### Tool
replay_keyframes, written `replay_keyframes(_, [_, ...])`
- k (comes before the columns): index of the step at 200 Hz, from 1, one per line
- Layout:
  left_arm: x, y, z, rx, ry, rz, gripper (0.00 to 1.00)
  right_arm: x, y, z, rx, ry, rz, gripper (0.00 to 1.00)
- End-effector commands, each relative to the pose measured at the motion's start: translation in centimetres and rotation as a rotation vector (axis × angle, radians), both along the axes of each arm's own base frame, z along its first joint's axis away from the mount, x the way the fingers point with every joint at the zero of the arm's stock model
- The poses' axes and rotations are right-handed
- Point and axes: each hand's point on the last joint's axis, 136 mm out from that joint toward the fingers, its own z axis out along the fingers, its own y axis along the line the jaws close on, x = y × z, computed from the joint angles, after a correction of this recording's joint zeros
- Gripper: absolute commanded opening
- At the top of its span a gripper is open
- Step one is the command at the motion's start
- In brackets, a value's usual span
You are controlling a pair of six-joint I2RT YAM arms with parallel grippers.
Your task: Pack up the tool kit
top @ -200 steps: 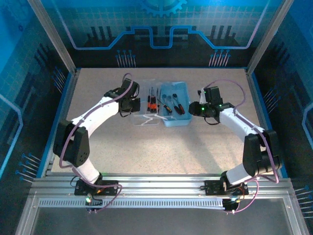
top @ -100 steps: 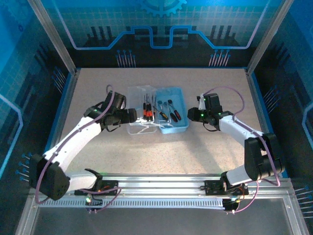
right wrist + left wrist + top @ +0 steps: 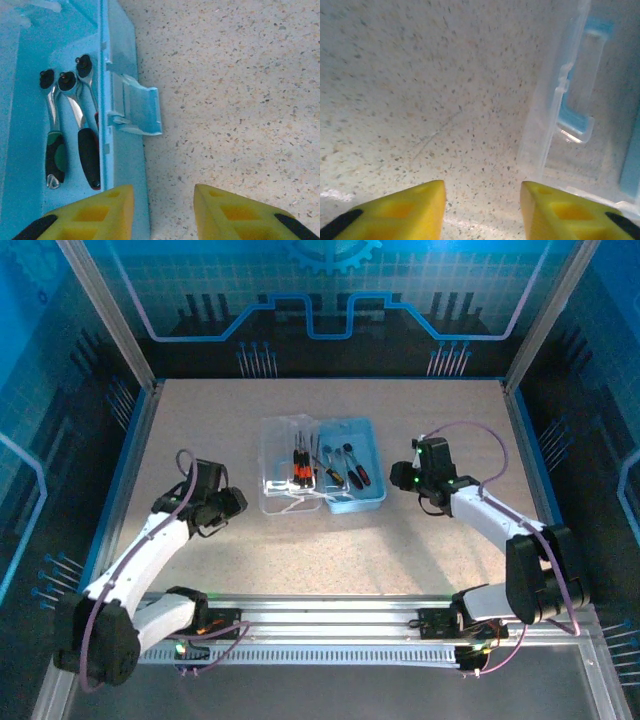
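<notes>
The tool kit [image 3: 355, 490] lies open in mid-table: a light-blue tray on the right, its clear lid [image 3: 285, 490] flat on the left. Black-and-red screwdrivers [image 3: 300, 465] and dark-handled tools [image 3: 350, 465] lie inside. My left gripper [image 3: 237, 502] hangs open left of the lid, apart from it. In the left wrist view, bare table shows between its yellow fingers [image 3: 482, 205], with the lid's edge and handle [image 3: 570, 110] to the right. My right gripper [image 3: 399, 478] is open beside the tray's right wall [image 3: 122, 165]. Its left finger overlaps that wall, below the latch [image 3: 142, 107] and three ratchets [image 3: 82, 130].
Speckled tabletop [image 3: 330, 550] spreads around the kit, with room in front and at both sides. Blue-edged enclosure walls [image 3: 135, 430] border the table. A metal rail [image 3: 330, 610] with the arm bases runs along the near edge.
My left arm has pulled back left and toward the near edge, away from the lid. The kit shifted slightly left early on. The right gripper drew back a little.
</notes>
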Motion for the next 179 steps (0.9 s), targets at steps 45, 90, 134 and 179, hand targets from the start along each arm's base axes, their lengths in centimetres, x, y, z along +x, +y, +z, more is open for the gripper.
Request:
replay_keyframes(45, [1.3,-3.4,-0.7,-0.182,-0.055,-0.091,0.42,0.7,0.2,-4.0,0.003,0.095,-0.019,0.27])
replay_keyframes(90, [1.7,-4.2,-2.2,-0.213,-0.042,-0.123,0.45,0.9,0.4,-4.6,0.014,0.119,-0.017,0.26])
replay_keyframes(134, [2.8,-4.6,-2.8,-0.218,-0.033,-0.134,0.45,1.1,0.4,-5.1,0.004,0.146,-0.01,0.26])
replay_keyframes(179, [3.8,-4.1,-4.1,-0.165,-0.003,-0.132,0.38,1.0,1.5,-5.3,0.053,0.158,0.031,0.29])
